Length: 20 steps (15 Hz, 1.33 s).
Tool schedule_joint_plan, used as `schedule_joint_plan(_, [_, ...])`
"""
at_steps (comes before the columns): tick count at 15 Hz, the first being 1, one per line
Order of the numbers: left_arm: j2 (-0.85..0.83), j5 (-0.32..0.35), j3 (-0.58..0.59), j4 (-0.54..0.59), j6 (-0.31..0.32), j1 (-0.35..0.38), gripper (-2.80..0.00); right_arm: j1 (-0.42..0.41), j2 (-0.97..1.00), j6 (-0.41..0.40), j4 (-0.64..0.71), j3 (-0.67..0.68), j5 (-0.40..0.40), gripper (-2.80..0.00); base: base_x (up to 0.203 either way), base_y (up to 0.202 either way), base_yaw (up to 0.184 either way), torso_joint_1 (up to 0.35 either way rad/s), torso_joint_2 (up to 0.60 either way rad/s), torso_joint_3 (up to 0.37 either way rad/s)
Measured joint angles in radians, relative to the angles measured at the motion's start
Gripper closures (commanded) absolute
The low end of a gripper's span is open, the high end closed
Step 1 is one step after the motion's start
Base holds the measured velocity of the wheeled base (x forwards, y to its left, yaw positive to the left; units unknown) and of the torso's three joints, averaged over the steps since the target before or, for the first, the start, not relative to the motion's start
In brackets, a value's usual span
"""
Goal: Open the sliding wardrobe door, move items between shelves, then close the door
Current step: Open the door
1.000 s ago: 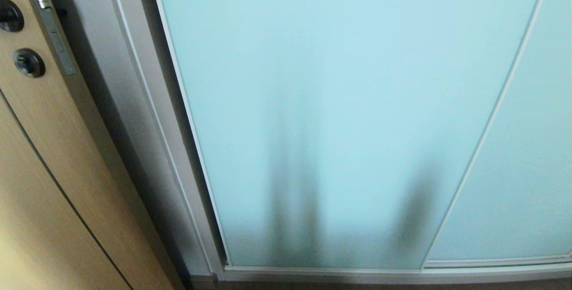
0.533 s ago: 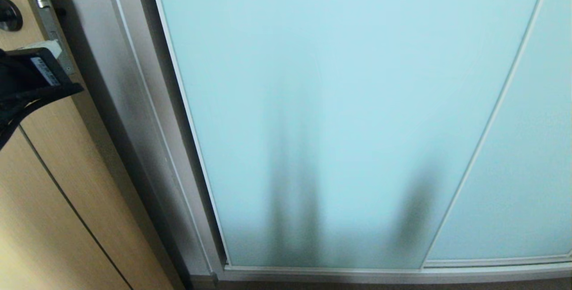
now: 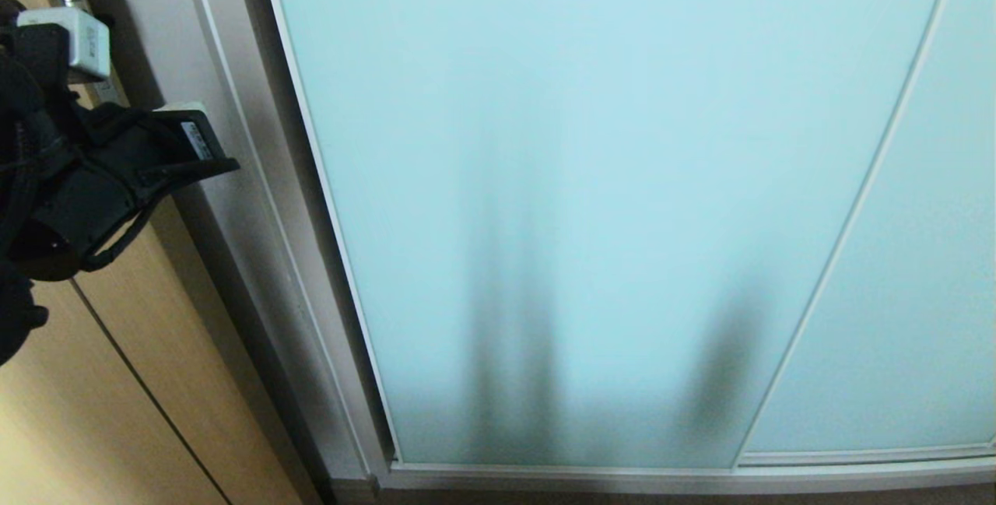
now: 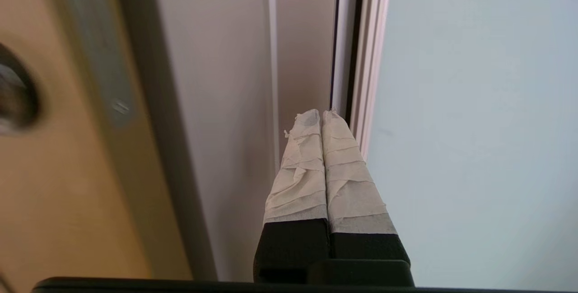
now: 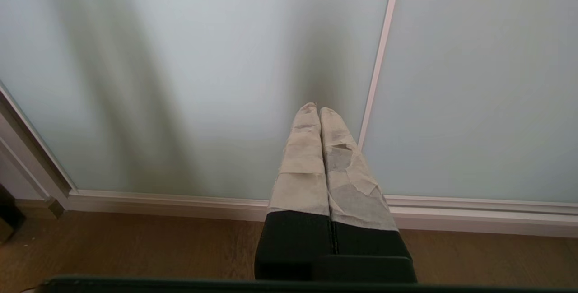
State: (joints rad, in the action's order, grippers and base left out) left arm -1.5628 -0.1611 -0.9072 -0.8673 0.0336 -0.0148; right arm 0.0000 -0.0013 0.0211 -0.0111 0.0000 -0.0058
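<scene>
Opening step in hand, barely begun: sliding wardrobe door [image 3: 591, 201] fully shut, frosted aqua pane filling the frame from edge to edge, nothing of shelves or cushion visible behind it beyond two dim dark shadows low on the glass. Left pincer [image 4: 321, 119] raised in front of the wardrobe's grey-white side jamb [image 4: 226, 103], taped fingers [image 4: 298, 171] pressed flat together, gripping nothing; tips aimed at the narrow seam where the door's thin metal frame [image 4: 366, 81] meets the jamb, near it but, as far as can be judged, not yet touching. Just beyond the pincer on its outer side, tan wood-grain door [image 3: 93, 380] with dark round hardware [image 4: 11, 90], not part of the job. Right pincer [image 5: 318, 112] hanging low near the floor [image 5: 135, 248], fingers likewise closed on nothing, pointed at the lower part of the glass close to the dividing frame strip [image 5: 379, 58] and bottom rail [image 5: 180, 200]; idle by the look of it. Next move probably calls for bringing the closed left tips onto the door's frame edge beside the seam, pressing for purchase, then pushing sideways away from the jamb along the track, firm on the metal frame rather than the glass, to avoid slipping off the smooth pane.
</scene>
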Motion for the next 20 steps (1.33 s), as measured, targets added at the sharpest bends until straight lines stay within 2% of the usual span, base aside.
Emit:
schedule_joint_plan(4, [-0.098, -0.008, -0.037, -0.084, 0.003, 0.001, 0.0, 0.0, 0.0, 0.0, 0.0, 0.0, 0.0, 0.0, 0.0, 0.0, 0.0, 0.0, 0.0, 0.0])
schedule_joint_plan(20, [-0.354, -0.005, -0.228, -0.111, 0.016, 0.001, 0.0, 0.0, 0.0, 0.0, -0.001, 0.0, 0.0, 0.0, 0.0, 0.0, 0.0, 0.0, 0.0, 0.0])
